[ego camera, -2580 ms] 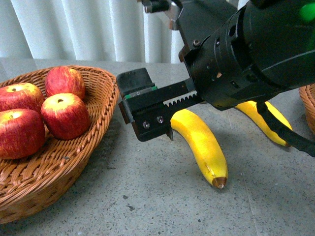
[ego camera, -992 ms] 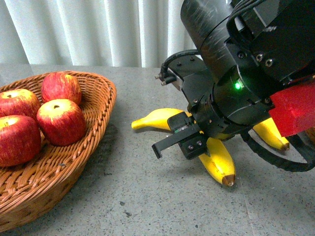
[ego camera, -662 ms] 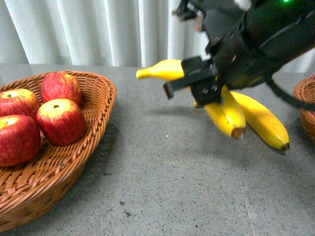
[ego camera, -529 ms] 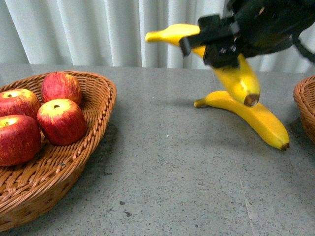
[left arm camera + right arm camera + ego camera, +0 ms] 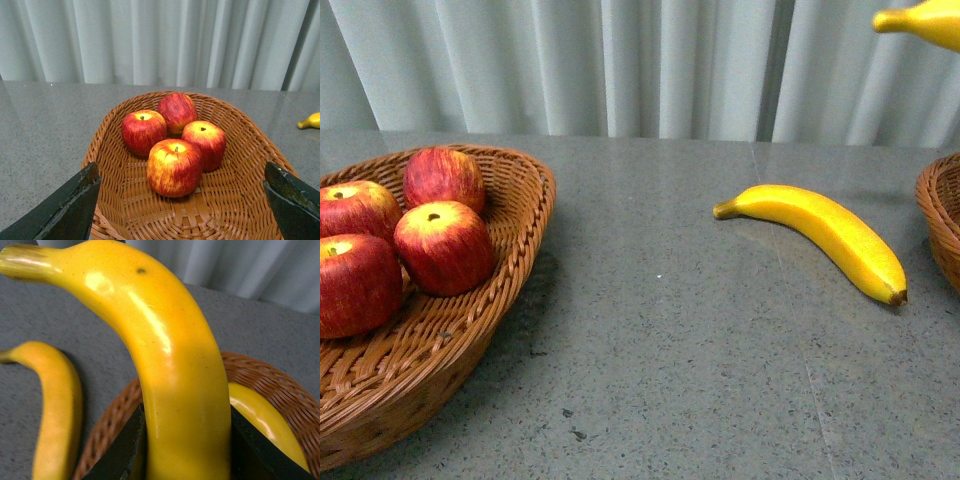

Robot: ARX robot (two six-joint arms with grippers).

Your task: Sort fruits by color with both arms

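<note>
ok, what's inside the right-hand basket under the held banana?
A second banana lies in the wicker basket. The gripped banana and right gripper cover the rest of its inside.

Even light; glary banana (image 5: pixel 175 365), perhaps blurred.

A grey, finely speckled, stone-look bench (image 5: pixel 660 340) fills the lower part of the front view. Right behind the bench's far edge hangs a pale grey-white curtain (image 5: pixel 620 65), falling in even vertical folds across the whole width of the bench. A thin straight seam (image 5: pixel 808 372) runs over the bench top from its far edge toward its near edge. A few small dark specks (image 5: pixel 575 425) mark the bench close to its near edge. The light is soft and even, leaving a faint sheen along the bench's far edge.
</note>
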